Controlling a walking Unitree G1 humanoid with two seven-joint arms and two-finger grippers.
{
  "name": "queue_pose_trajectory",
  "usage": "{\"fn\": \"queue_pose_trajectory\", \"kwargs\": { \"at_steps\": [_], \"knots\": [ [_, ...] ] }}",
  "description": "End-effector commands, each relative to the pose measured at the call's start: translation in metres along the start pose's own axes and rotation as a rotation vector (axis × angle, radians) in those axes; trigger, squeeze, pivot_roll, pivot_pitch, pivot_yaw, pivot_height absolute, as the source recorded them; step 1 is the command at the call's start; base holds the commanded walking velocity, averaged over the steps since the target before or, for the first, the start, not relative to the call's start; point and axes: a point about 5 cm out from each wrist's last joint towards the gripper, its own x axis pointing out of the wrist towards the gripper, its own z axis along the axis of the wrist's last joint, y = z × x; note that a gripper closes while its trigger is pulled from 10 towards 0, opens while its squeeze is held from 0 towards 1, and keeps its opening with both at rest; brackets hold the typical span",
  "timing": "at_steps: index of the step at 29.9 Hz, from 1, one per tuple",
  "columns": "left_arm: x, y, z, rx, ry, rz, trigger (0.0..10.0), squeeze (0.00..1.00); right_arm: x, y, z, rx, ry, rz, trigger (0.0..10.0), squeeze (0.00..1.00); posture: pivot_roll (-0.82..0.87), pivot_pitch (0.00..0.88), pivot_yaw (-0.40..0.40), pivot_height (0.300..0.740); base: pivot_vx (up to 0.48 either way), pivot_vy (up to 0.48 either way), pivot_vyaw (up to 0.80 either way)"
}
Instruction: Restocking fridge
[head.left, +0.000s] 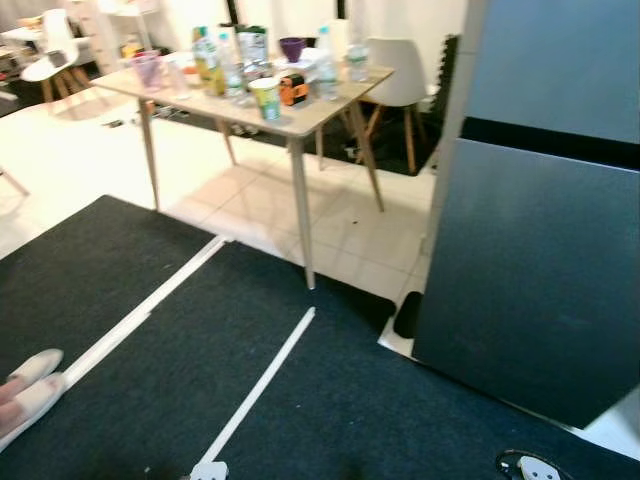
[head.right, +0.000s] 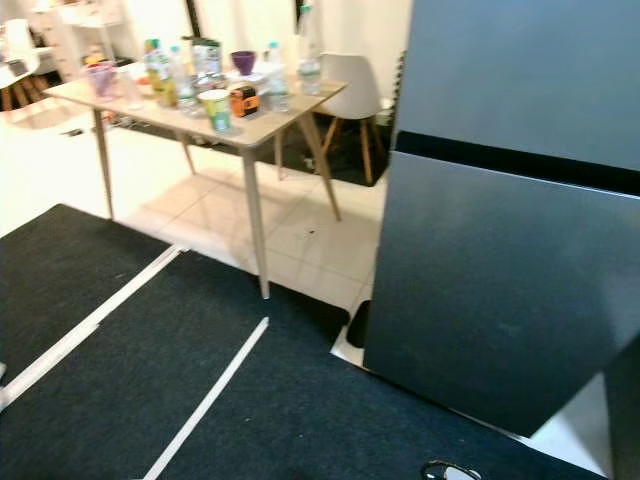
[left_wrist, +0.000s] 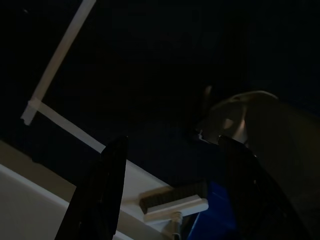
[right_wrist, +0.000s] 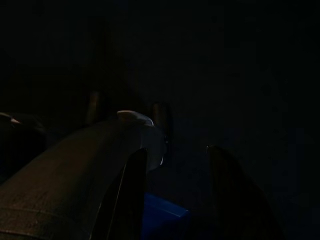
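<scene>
A tall dark grey fridge (head.left: 540, 250) stands on the right with both doors closed. To its left, a light wooden table (head.left: 310, 118) carries several bottles (head.left: 325, 65), a green-banded cup (head.left: 265, 97), an orange tape measure (head.left: 293, 89), a purple bowl (head.left: 291, 47) and a pink cup (head.left: 148, 70). Both arms hang low. In the left wrist view my left gripper (left_wrist: 172, 150) is open over the dark carpet, with nothing between its fingers. The right wrist view is very dark. There my right gripper (right_wrist: 175, 150) shows two black fingers spread apart, holding nothing.
Dark carpet (head.left: 300, 400) with white tape lines (head.left: 260, 385) covers the floor in front of me, and pale tiles lie under the table. A person's feet in white slippers (head.left: 30, 385) are at the lower left. White chairs (head.left: 395, 70) stand behind the table.
</scene>
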Motion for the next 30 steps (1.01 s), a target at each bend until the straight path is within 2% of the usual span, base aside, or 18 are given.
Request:
{"fn": "queue_pose_trajectory", "kwargs": {
  "at_steps": [1,4,10,16,19,22,25,27,29,30],
  "knots": [
    [0.000,0.002,0.001,0.010,0.005,0.007,10.0,0.00,0.001,0.003,-0.003,-0.014,0.017,0.001,10.0,0.00,-0.03,0.035,0.020,0.740,0.000,0.000,0.77],
    [-0.001,0.006,0.002,-0.004,-0.002,0.039,10.0,0.00,0.001,0.003,-0.004,-0.052,0.033,-0.021,10.0,0.00,-0.03,0.034,0.026,0.740,0.000,0.000,0.77],
    [-0.002,0.015,0.007,-0.050,-0.025,0.085,10.0,0.00,-0.001,-0.004,-0.004,-0.058,0.033,-0.067,10.0,0.00,-0.02,0.037,0.019,0.740,0.000,0.000,0.72],
    [-0.002,0.017,0.011,-0.075,-0.042,0.090,10.0,0.00,-0.003,-0.012,-0.004,-0.060,0.029,-0.098,10.0,0.00,-0.02,0.027,0.000,0.740,0.000,0.000,0.72],
    [-0.001,0.013,0.010,-0.075,-0.041,0.082,10.0,0.00,-0.003,-0.015,-0.002,-0.021,0.019,-0.112,10.0,0.00,-0.02,0.045,0.011,0.740,0.000,0.000,0.00],
    [0.000,0.008,0.010,-0.071,-0.042,0.056,10.0,0.00,-0.004,-0.018,0.000,-0.003,0.018,-0.145,10.0,0.00,-0.01,0.016,0.002,0.740,0.000,0.000,0.00],
    [0.002,0.003,0.012,-0.017,-0.035,0.017,10.0,0.00,-0.002,-0.017,0.009,0.023,-0.009,-0.160,10.0,0.00,-0.02,0.013,0.012,0.740,0.000,0.000,0.00],
    [0.001,0.006,0.011,-0.017,-0.025,0.032,10.0,0.00,-0.002,-0.014,0.009,0.014,-0.003,-0.157,10.0,0.00,-0.02,0.005,0.005,0.740,0.000,0.000,0.00],
    [0.000,0.011,0.012,-0.071,-0.042,0.056,10.0,0.00,-0.001,-0.010,0.005,-0.023,0.023,-0.142,10.0,0.00,-0.02,0.001,0.012,0.740,0.000,0.000,0.00],
    [0.000,0.012,0.013,-0.076,-0.044,0.059,10.0,0.00,0.000,-0.009,0.005,-0.014,0.023,-0.145,10.0,0.00,-0.02,0.000,0.014,0.740,0.000,0.000,0.00]
  ]
}}
